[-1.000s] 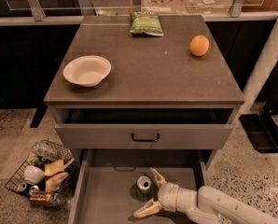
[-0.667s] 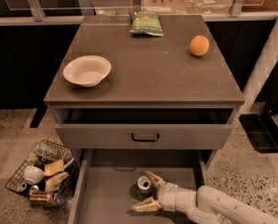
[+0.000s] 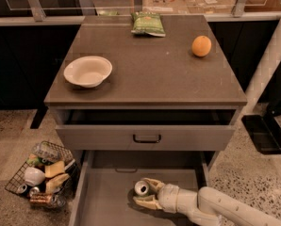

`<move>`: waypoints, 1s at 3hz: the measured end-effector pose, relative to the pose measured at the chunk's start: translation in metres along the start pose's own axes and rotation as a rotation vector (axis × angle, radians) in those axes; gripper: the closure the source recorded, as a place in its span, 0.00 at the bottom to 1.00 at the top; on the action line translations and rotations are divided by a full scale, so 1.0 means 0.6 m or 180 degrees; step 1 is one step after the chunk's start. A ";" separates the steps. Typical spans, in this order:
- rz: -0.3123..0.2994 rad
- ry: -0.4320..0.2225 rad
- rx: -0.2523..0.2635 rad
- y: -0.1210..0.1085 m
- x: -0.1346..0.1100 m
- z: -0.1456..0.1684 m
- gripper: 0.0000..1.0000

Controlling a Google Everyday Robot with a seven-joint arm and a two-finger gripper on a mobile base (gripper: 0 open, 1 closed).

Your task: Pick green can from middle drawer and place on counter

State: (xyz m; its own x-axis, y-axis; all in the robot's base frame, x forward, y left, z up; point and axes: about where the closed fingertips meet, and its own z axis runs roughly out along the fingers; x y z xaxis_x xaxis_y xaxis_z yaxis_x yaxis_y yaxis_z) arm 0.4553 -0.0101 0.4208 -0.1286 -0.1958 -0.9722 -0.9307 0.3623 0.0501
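Observation:
The green can stands upright on the floor of the open middle drawer, its silver top facing up. My gripper reaches in from the lower right, low inside the drawer. Its two pale fingers lie on either side of the can and are closing in on it. The can still rests on the drawer floor. The counter is above, dark grey-brown and square.
On the counter are a white bowl at the left, an orange at the back right and a green chip bag at the back. The drawer above is slightly open. A wire basket of clutter stands on the floor at the left.
The fingers were spread wide around the can and are now closing in on it. The can shifted slightly left.

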 end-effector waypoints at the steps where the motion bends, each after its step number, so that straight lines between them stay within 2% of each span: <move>1: 0.0000 -0.0004 -0.0009 0.002 -0.001 0.002 0.90; 2: 0.0000 -0.0008 -0.0017 0.003 -0.002 0.004 1.00; 3: 0.0005 0.0004 -0.0046 0.004 -0.014 0.005 1.00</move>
State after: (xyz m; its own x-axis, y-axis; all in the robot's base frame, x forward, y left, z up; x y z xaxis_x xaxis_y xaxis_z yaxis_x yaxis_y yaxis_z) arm 0.4550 -0.0048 0.4283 -0.1306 -0.1964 -0.9718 -0.9354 0.3494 0.0551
